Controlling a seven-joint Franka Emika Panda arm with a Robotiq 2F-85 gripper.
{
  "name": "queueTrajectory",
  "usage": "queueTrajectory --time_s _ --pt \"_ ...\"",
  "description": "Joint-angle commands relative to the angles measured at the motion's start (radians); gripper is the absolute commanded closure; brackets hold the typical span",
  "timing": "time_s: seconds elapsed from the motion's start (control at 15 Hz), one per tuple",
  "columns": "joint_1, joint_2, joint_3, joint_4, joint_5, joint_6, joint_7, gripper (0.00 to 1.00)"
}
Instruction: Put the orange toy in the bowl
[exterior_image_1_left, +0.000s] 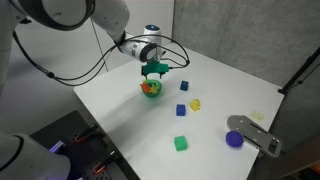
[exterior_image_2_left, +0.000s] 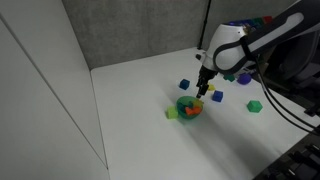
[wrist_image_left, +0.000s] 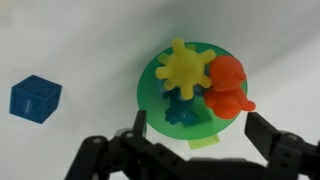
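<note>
Wrist view: the orange toy (wrist_image_left: 228, 88) lies in the green bowl (wrist_image_left: 148, 92), against its rim and beside a yellow gear (wrist_image_left: 183, 68). The fingers (wrist_image_left: 262, 138) are spread wide above it, holding nothing. The best next move looks like lowering onto the orange toy to grasp it. A blue cube (wrist_image_left: 35, 98) sits nearby on the counter (wrist_image_left: 90, 40), and nothing blocks the way.

- White table (exterior_image_1_left: 130, 110), wide and mostly bare, in both exterior views.
- Farther blue cube (exterior_image_1_left: 183, 85) and nearer blue cube (exterior_image_1_left: 181, 110), apart from each other.
- Small yellow piece (exterior_image_1_left: 195, 103), just beside the nearer blue cube.
- Green cube (exterior_image_1_left: 181, 143), alone toward the table's front edge.
- Purple round thing (exterior_image_1_left: 234, 139), right against a grey tool (exterior_image_1_left: 258, 135) near the table's edge.
- In the wrist view, a blue cube (wrist_image_left: 35, 98) alone on the white surface at left.
- Also there, a yellow cog (wrist_image_left: 184, 67) overlapping a blue piece (wrist_image_left: 182, 108).
</note>
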Motion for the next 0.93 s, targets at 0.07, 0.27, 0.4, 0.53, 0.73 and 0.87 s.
queueTrajectory --time_s 0.07,0.27,0.4,0.53,0.73,0.87 --pt "0.017 -0.153 -0.086 -0.096 -0.015 -0.04 0.122 0.0" --pt "0.028 -0.223 -0.144 -0.135 -0.023 -0.095 0.25 0.0" --pt "0.036 -0.263 -0.179 -0.162 -0.031 -0.141 0.343 0.0" --pt "0.045 -0.293 -0.211 -0.185 -0.038 -0.17 0.44 0.0" --pt "0.063 -0.323 -0.257 -0.204 -0.059 -0.214 0.594 0.0" --pt "0.077 -0.342 -0.288 -0.219 -0.09 -0.235 0.704 0.0"
